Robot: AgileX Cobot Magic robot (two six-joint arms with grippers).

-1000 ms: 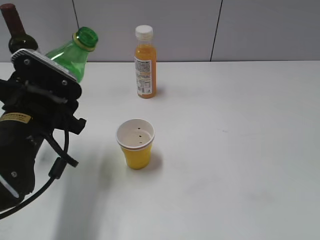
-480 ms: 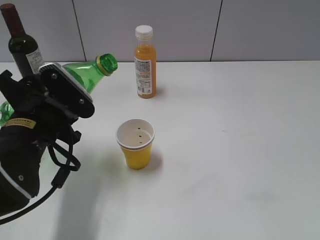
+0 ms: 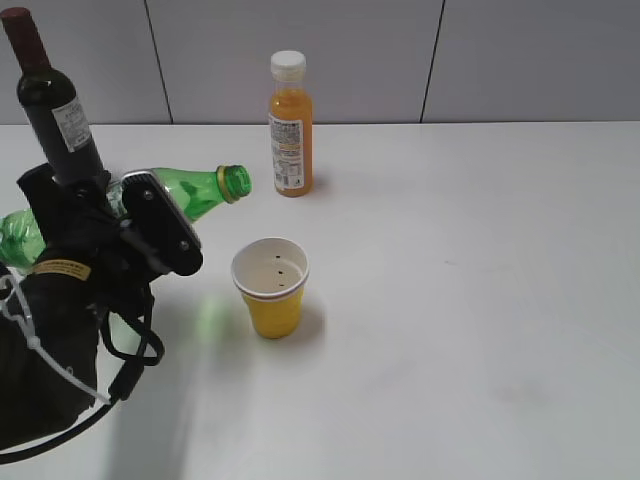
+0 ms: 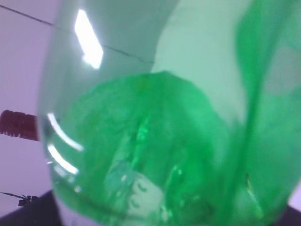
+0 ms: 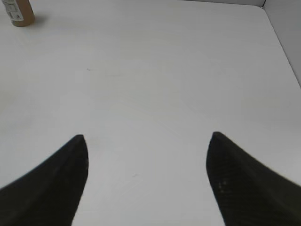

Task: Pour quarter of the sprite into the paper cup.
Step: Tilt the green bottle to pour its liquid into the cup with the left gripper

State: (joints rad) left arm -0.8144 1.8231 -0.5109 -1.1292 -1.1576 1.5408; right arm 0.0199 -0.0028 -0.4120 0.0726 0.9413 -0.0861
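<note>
The sprite (image 3: 205,188), a green translucent bottle with no cap, is tipped almost level in the exterior view. Its open mouth points right, above and to the left of the paper cup (image 3: 271,289). The cup is yellow outside and white inside, upright on the white table (image 3: 450,300). My left gripper (image 3: 135,225) is shut on the sprite's body. The bottle fills the left wrist view (image 4: 178,141) and hides the jaws. My right gripper (image 5: 146,139) is open and empty above bare table; it does not show in the exterior view.
A dark wine bottle (image 3: 52,100) stands at the back left, just behind my left arm; its red top shows in the left wrist view (image 4: 19,125). An orange juice bottle (image 3: 290,125) with a white cap stands behind the cup; its base shows in the right wrist view (image 5: 19,13).
My left gripper has tilted the sprite from steeply raised to nearly level. The bottle's mouth has moved down and right toward the cup. The cup has not moved.
</note>
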